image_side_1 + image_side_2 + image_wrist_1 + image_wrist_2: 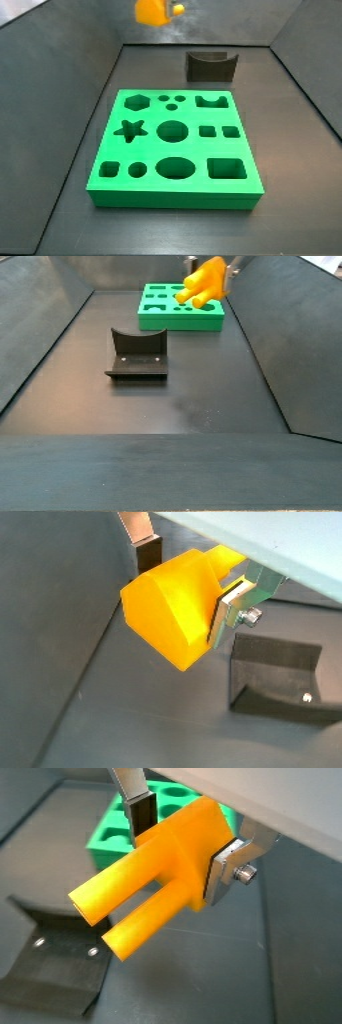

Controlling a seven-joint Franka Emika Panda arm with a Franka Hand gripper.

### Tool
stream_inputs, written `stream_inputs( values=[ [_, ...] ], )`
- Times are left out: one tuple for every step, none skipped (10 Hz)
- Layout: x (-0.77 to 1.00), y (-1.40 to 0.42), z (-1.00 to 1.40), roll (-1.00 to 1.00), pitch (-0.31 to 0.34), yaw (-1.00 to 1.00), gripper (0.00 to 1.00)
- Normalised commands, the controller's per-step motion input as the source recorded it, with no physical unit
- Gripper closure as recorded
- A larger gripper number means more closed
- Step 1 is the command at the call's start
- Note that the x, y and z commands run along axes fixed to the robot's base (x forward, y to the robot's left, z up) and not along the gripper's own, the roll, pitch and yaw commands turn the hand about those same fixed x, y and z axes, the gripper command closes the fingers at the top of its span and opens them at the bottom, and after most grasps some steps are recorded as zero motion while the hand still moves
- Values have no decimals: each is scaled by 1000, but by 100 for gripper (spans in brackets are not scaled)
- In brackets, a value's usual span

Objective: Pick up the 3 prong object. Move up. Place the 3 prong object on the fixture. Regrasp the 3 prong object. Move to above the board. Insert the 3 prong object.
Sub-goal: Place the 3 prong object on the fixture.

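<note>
1. The table (187,406) is a flat dark grey matte surface, walled in by sloping dark grey panels on the sides and back in both side views.
2. The board (174,148) lies flat on the table, bright green, with a star, a hexagon, circles, squares, ovals and three small holes cut into its top. In a side view (171,306) it sits at the far end, with the fixture nearer the camera.
3. The fixture (210,65) stands on the table just beyond the board's far edge, apart from it; it is dark, with a concave notch at its top. In a side view (136,354) it shows an upright back and a flat base plate. It also appears below the gripper in both wrist views (278,677) (56,968).
4. The gripper (181,833) is up in the air, well above the table; in a side view only its tip shows at the upper edge (227,268).
5. The jaws are closed on the 3 prong object (158,876), orange-yellow, one silver finger (130,790) on one side and another (230,868) on the other, prongs pointing out sideways, about level.
6. The 3 prong object hangs clear of the table, the board and the fixture (156,11) (205,283) (174,607).
</note>
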Motion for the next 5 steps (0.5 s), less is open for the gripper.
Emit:
stream_inputs(
  values=[
    [1000, -46, -132, 136, -75, 1000, 100],
    [1000, -42, -127, 156, -77, 1000, 100],
    [1000, -39, -116, 189, -84, 1000, 100],
    [1000, -38, -113, 220, -94, 1000, 100],
    [1000, -36, -104, 211, -92, 782, 100]
  ],
)
